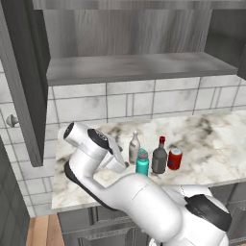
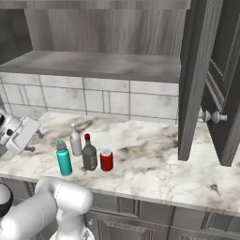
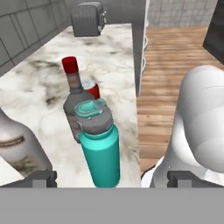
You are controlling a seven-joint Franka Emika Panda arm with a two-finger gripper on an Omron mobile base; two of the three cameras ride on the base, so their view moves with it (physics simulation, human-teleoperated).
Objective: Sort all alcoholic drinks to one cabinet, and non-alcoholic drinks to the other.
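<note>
The teal bottle (image 3: pixel 100 146) is standing straight up on the counter (image 1: pixel 211 144), right in front of the gripper (image 3: pixel 111 178). It is sitting between the two finger tips, a little toward one side, and they are not touching it. The fingers are spread wide apart — nothing is being held.

Behind the teal bottle the dark bottle (image 3: pixel 74 100) and the red can (image 3: pixel 91 88) are standing close — the pale bottle (image 3: pixel 19 146) is just beside it. I think the gripper is needing to push straight ahead to grab the teal bottle.
</note>
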